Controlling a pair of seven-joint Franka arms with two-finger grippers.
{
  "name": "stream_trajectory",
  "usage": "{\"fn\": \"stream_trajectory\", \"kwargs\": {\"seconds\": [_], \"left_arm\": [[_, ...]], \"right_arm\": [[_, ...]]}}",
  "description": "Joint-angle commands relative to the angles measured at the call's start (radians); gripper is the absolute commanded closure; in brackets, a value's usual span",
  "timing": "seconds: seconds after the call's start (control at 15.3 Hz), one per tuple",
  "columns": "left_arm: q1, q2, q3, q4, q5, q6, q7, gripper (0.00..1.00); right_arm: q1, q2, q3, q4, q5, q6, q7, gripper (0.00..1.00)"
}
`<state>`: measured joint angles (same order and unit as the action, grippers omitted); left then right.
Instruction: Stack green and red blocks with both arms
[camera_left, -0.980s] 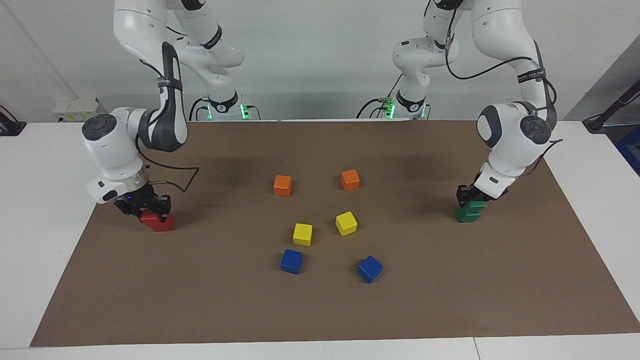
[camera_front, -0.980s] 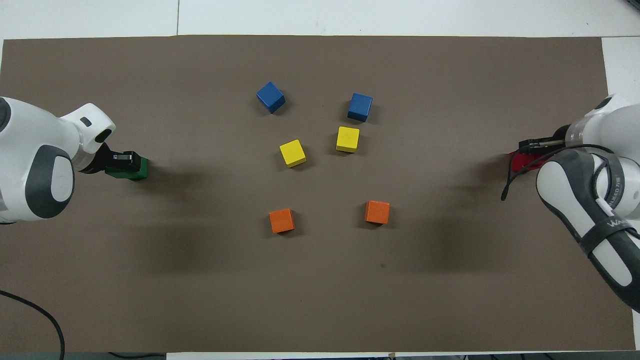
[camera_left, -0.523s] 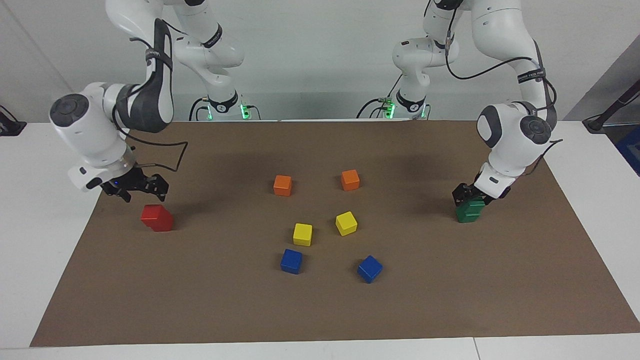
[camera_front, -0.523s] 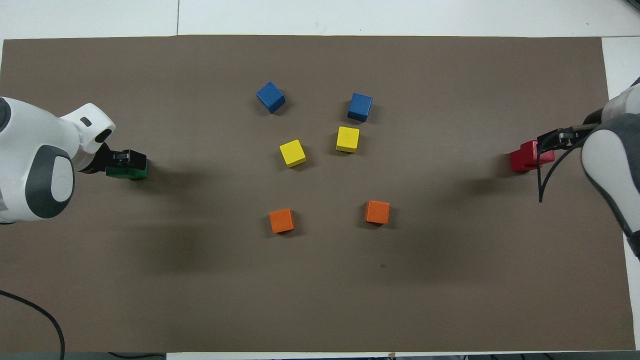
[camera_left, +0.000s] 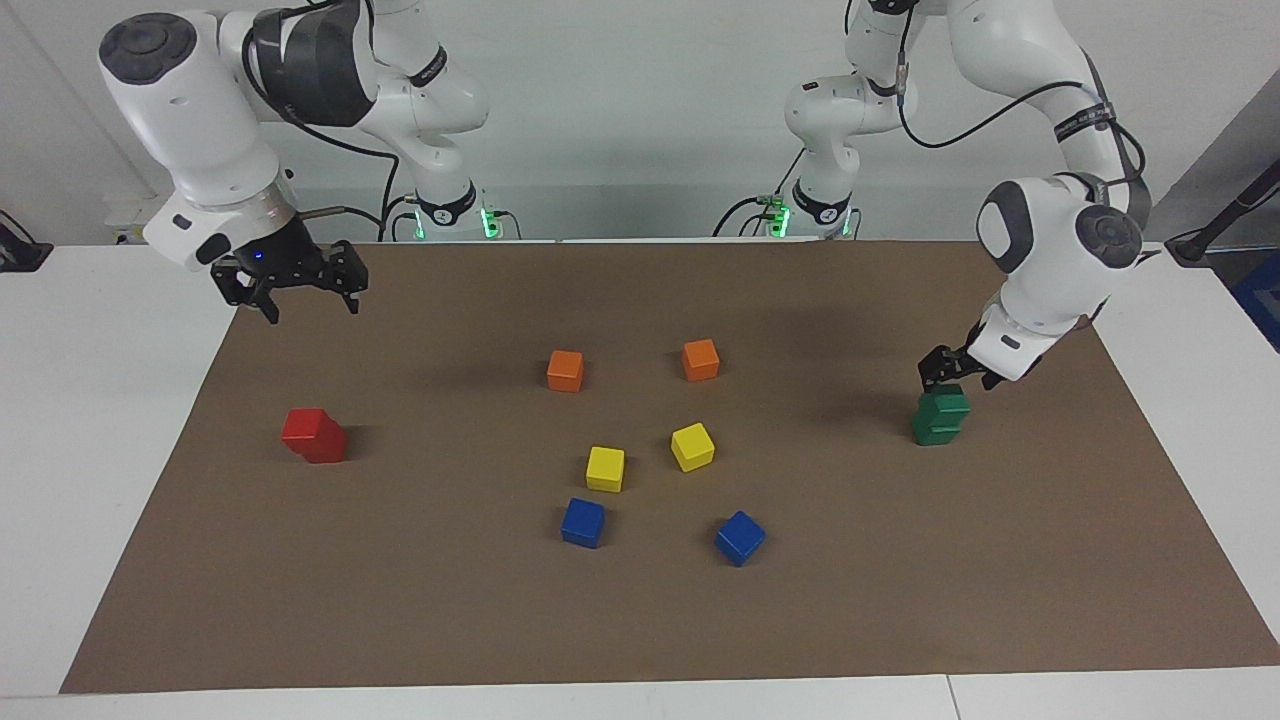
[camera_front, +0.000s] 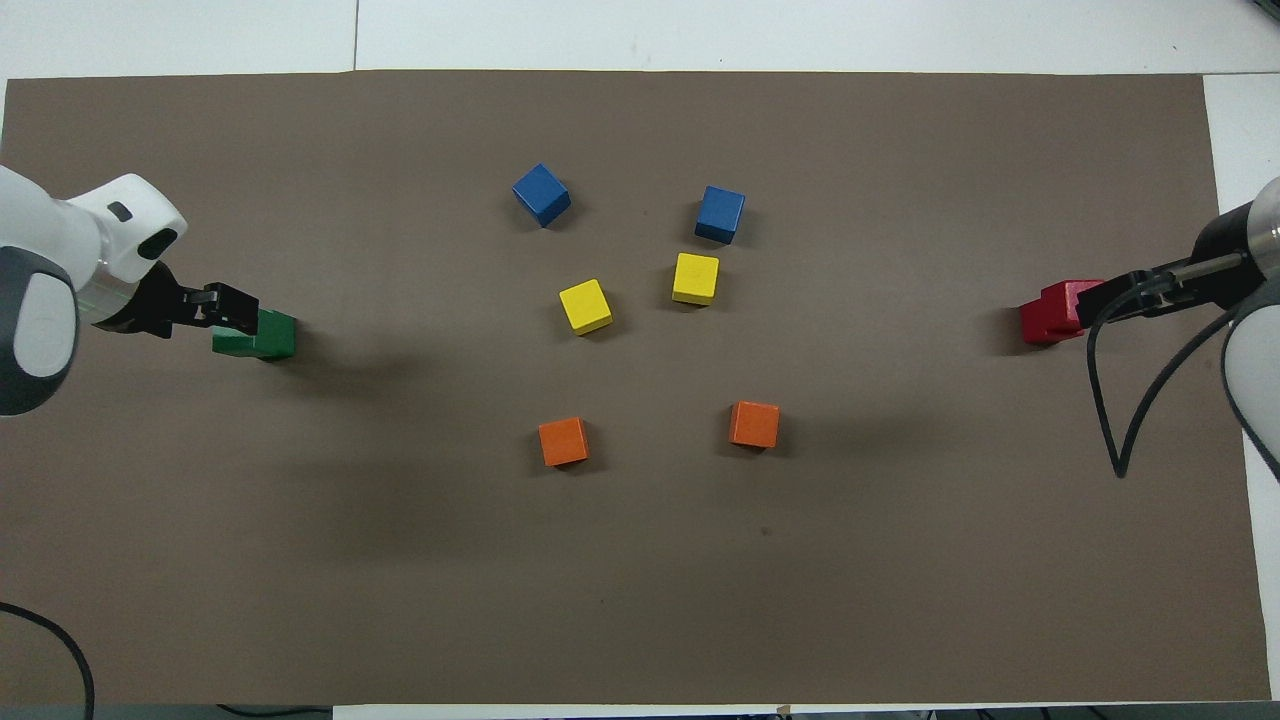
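Facing view: red stack (camera_left: 314, 435) sits on the mat (camera_left: 640, 620) toward the right arm's end of the tabletop, two red cubes with the top one skewed and offset from the lower. Right tool (camera_left: 290, 285) is well up and clear of it, over the mat edge, jaws spread, holding nothing. Green stack (camera_left: 940, 418) is at the left arm's end, upper cube also slightly off-square. Left tool (camera_left: 958, 368) hangs just above its top cube, fingers apart, no grip visible. Orange cubes (camera_left: 565, 370), yellow cubes (camera_left: 605, 468) and blue cubes (camera_left: 583, 522) lie loose mid-mat, not part of the job. Overhead view: green stack (camera_front: 256, 336) shows partly under the left tool (camera_front: 228, 308); that overlap is height only, not contact. Red stack (camera_front: 1052, 311) lies beside the right arm's wrist and cable; right tool's fingertips show here. Handling judgement: the cubes look small, rigid, light and glossy, so probably slick under the pads and easy to nudge. If restacking is needed, best hold looks like two opposite flat side faces at mid-height, fingers squared to the cube's own rotation, not across corners. Both stacks look done but misaligned; a bump on the top cube likely slides it off.
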<state>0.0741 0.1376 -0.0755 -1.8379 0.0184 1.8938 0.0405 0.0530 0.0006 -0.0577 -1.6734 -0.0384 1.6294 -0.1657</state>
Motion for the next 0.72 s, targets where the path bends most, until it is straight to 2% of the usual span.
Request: {"fn": "stream_trajectory", "kwargs": {"seconds": [0.0,0.2,0.39,0.65], "left_arm": [[0.003,-0.103,-0.003,0.036,-0.011,-0.146,0.016,0.00],[0.013,-0.196,-0.004,0.023,-0.011,-0.217,0.013,0.00],[0.015,-0.211,-0.004,0.016,-0.011,-0.243,0.012,0.00],[-0.017,-0.213,0.002,0.003,-0.012,-0.188,0.009,0.00]], "right_arm": [[-0.013,-0.010,0.010,-0.005,-0.001,-0.037,-0.017,0.00],[-0.013,-0.010,0.010,0.012,0.002,-0.095,0.001,0.00],[-0.016,-0.008,0.006,0.014,0.046,-0.118,0.058,0.00],[-0.012,-0.008,-0.002,0.011,0.054,-0.100,0.109,0.00]]}}
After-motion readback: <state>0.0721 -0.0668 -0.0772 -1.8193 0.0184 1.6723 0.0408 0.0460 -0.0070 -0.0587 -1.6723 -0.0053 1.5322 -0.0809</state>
